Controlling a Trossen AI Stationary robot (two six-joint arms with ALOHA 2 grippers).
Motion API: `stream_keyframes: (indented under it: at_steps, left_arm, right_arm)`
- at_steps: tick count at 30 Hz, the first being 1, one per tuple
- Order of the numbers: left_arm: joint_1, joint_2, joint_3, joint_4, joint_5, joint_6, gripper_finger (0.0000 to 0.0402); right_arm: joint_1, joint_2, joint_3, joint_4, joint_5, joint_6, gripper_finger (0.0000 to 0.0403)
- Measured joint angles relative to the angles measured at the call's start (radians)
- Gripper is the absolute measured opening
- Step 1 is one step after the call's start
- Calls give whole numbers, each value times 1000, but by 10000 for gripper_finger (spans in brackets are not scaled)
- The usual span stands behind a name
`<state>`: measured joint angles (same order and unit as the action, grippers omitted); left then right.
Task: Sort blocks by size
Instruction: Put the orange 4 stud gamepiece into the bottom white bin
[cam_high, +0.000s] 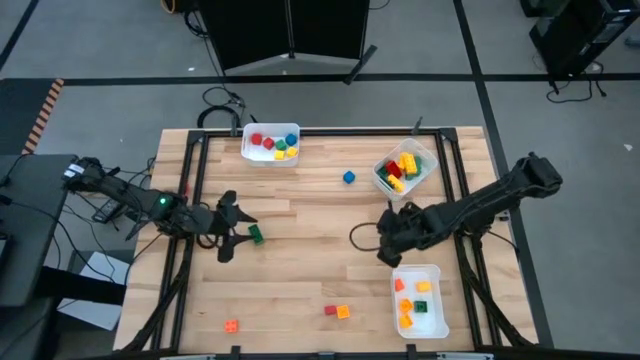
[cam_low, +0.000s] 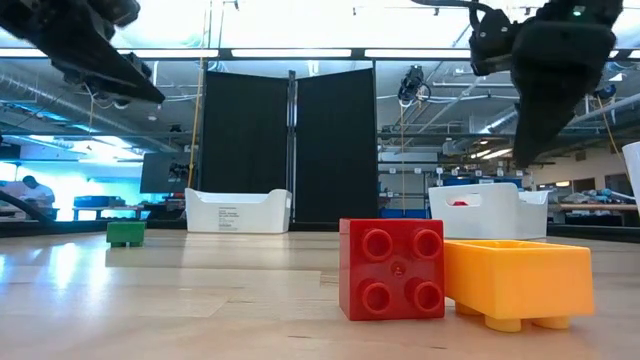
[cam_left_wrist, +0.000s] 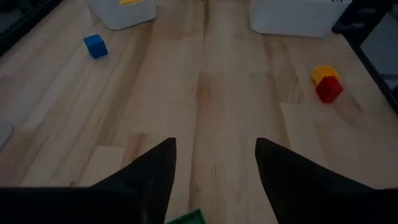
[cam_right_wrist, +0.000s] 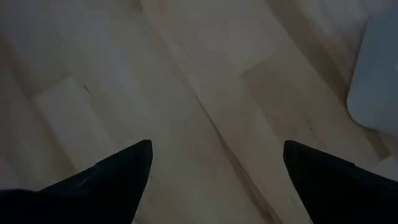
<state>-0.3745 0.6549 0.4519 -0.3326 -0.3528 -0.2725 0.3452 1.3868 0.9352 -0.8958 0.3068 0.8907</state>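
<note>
Blocks lie scattered over the wooden bench (cam_high: 300, 270) in the high view: a green block (cam_high: 256, 235) sits just beside the left claw (cam_high: 232, 237), whose fingers stand spread and hold nothing; a blue block (cam_high: 348, 177) lies alone between two white bins (cam_high: 270, 142) at the far edge, both holding mixed bricks, and a red block (cam_high: 329, 310) touches an orange block (cam_high: 343, 312) near the front edge. The right claw (cam_high: 384, 240) hovers released beside a third bin (cam_high: 420, 300). In the low view the red block (cam_low: 391, 269) and orange block (cam_low: 518, 280) stand close up, touching, the green block (cam_low: 125, 233) farther back. The left wrist view shows spread fingers (cam_left_wrist: 155, 171) with the green block's edge (cam_left_wrist: 186, 218) between them. The right wrist view shows wide-apart fingers (cam_right_wrist: 124, 168) over bare wood.
</note>
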Motion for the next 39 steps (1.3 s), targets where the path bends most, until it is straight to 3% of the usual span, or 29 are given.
stream_keyframes:
  at_steps: [4,8,15,23,27,33,39]
  left_arm:
    - [-58,108,127,-140,-80,-47,201]
    - [-105,266,263,-291,-92,-143,176]
    - [-209,538,482,-474,-67,-340,161]
    - [-362,742,654,-635,-6,-596,161]
    - [-405,793,667,-588,50,-700,161]
    - [-432,832,667,-454,146,-704,161]
    - [-433,848,665,-350,152,-704,161]
  right_arm:
    - [31,35,0,1,34,-22,373]
    - [53,31,0,-1,100,-37,373]
    - [91,-23,0,1,145,-113,373]
    - [125,-67,0,-7,165,-186,373]
    - [130,-67,0,-6,166,-221,373]
    - [131,-67,0,-2,166,-239,373]
    - [131,-67,0,6,166,-237,373]
